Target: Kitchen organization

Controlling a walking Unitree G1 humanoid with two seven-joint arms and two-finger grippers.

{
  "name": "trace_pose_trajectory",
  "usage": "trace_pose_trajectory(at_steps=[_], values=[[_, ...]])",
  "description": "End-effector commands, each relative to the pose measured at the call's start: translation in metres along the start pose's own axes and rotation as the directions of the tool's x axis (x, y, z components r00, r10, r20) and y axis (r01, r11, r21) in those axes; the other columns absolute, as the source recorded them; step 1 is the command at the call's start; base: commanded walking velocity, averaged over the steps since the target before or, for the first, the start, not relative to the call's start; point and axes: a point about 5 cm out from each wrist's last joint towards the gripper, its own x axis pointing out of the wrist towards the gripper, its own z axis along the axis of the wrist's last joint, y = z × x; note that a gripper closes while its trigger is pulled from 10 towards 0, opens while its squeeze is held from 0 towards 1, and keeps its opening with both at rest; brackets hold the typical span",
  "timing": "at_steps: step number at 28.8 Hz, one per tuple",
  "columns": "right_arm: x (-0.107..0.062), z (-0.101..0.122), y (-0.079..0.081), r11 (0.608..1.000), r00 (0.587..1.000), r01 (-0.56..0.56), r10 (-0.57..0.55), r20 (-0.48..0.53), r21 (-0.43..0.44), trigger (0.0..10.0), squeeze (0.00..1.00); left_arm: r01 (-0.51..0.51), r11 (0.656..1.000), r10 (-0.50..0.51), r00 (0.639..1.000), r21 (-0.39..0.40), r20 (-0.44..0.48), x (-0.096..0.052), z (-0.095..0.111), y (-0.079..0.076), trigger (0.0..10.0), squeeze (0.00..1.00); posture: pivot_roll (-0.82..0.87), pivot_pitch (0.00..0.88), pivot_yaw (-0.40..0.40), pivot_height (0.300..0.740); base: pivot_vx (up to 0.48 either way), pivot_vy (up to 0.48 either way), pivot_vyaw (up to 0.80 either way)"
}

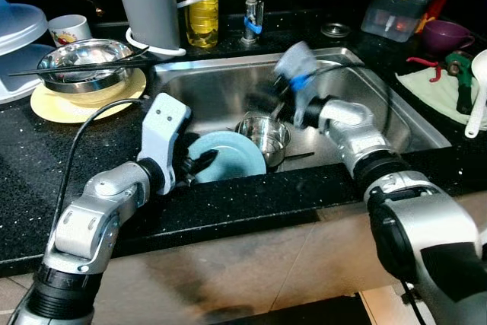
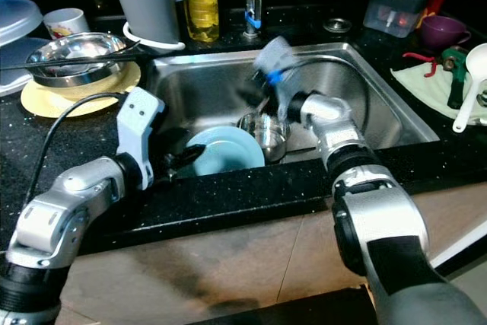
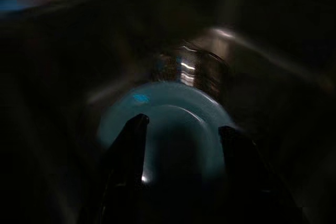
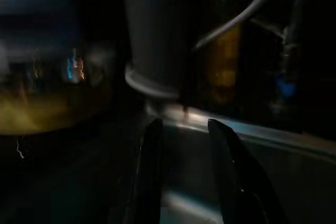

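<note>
Both silver arms reach over the front edge of the black speckled counter (image 1: 251, 207) into the steel sink (image 1: 426, 131). Left gripper (image 1: 199, 164) sits low at the sink's front left corner, its two black fingers (image 3: 131, 145) spread wide with nothing between them, their tips at the near rim of the light blue plate (image 1: 232, 154). That plate leans tilted with its far rim raised, its face turned up and toward the front; being round, it has no long axis to speak of. Touching its right side stands a small steel bowl (image 1: 265, 136), upright, mouth up. Right gripper (image 1: 259, 104) hangs above the bowl toward the middle of the sink, blurred in the head views; the wrist view shows its fingers (image 4: 152, 166) parted by a narrow gap, holding nothing, aimed at the sink's back left corner.

Behind the sink's back edge stand a grey cylinder (image 1: 148, 1), a yellow bottle (image 1: 202, 5) and the tap (image 1: 251, 13). Left of the sink, a steel mixing bowl (image 1: 84, 62) with black chopsticks (image 1: 76, 68) across it rests on a yellow plate (image 1: 57, 103), a mug (image 1: 68, 30) behind. Right of the sink lie a cloth (image 1: 437, 89), a purple cup (image 1: 445, 36) and a clear container (image 1: 396, 13) with sponges on top. Beige floor tiles (image 1: 251, 264) show below the counter.
</note>
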Motion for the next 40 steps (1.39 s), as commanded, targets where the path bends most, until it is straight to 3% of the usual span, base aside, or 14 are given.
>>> trace_pose_trajectory(at_steps=[1,2,4,6,8,10,12,16,24,40], values=[[-0.002,-0.002,0.001,0.995,0.999,0.028,-0.032,0.042,0.095,10.0,0.0,-0.038,0.999,0.037,0.999,0.007,0.02,0.0,0.003,0.004,10.0,0.0,-0.05,0.136,0.023,0.74,0.0,0.0,0.0],[-0.005,-0.003,0.005,0.988,0.995,0.034,-0.047,0.089,0.152,10.0,0.0,-0.054,0.998,0.054,0.998,0.009,0.036,0.001,0.004,0.004,10.0,0.0,-0.05,0.135,0.024,0.74,0.0,0.0,0.0],[-0.012,-0.003,0.017,0.981,0.987,0.042,-0.07,0.142,0.187,10.0,0.0,-0.059,0.998,0.057,0.997,0.028,0.054,0.003,0.008,0.003,10.0,0.0,-0.05,0.135,0.027,0.74,0.0,0.0,0.0],[-0.021,0.001,0.028,0.968,0.969,0.118,-0.161,0.186,0.219,10.0,0.0,-0.045,0.991,0.039,0.998,0.126,0.052,0.006,0.011,-0.002,10.0,0.0,-0.06,0.133,0.022,0.74,0.0,0.0,0.0],[-0.028,0.004,0.036,0.956,0.959,0.152,-0.204,0.198,0.249,10.0,0.0,-0.05,0.991,0.043,0.997,0.12,0.061,0.009,0.013,-0.006,10.0,0.0,-0.06,0.133,0.022,0.74,0.0,0.0,0.0],[-0.031,0.004,0.039,0.956,0.957,0.162,-0.213,0.197,0.245,10.0,0.0,-0.056,0.993,0.049,0.996,0.099,0.071,0.01,0.013,-0.007,10.0,0.0,-0.07,0.133,0.027,0.74,0.0,0.0,0.0],[-0.04,0.003,0.047,0.969,0.958,0.194,-0.221,0.182,0.155,10.0,0.0,-0.068,0.995,0.062,0.995,0.069,0.084,0.01,0.012,-0.01,10.0,0.0,-0.08,0.13,0.044,0.74,0.0,0.0,0.0],[-0.046,0.002,0.055,0.98,0.972,0.174,-0.187,0.141,0.098,10.0,0.0,-0.077,0.997,0.075,0.994,0.026,0.081,0.01,0.01,-0.011,10.0,0.0,-0.09,0.126,0.041,0.74,0.0,0.0,0.0],[-0.068,-0.003,0.074,0.969,0.974,0.21,-0.22,0.06,0.133,10.0,0.0,-0.09,0.996,0.09,0.992,0.004,0.091,0.009,0.006,-0.016,10.0,0.0,-0.09,0.116,0.026,0.74,0.0,0.0,0.0],[-0.076,-0.001,0.082,0.967,0.974,0.225,-0.227,0.002,0.118,10.0,0.0,-0.098,0.995,0.098,0.99,-0.006,0.097,0.008,0.006,-0.019,10.0,0.0,-0.09,0.118,0.017,0.74,-0.045,0.0,0.0]])
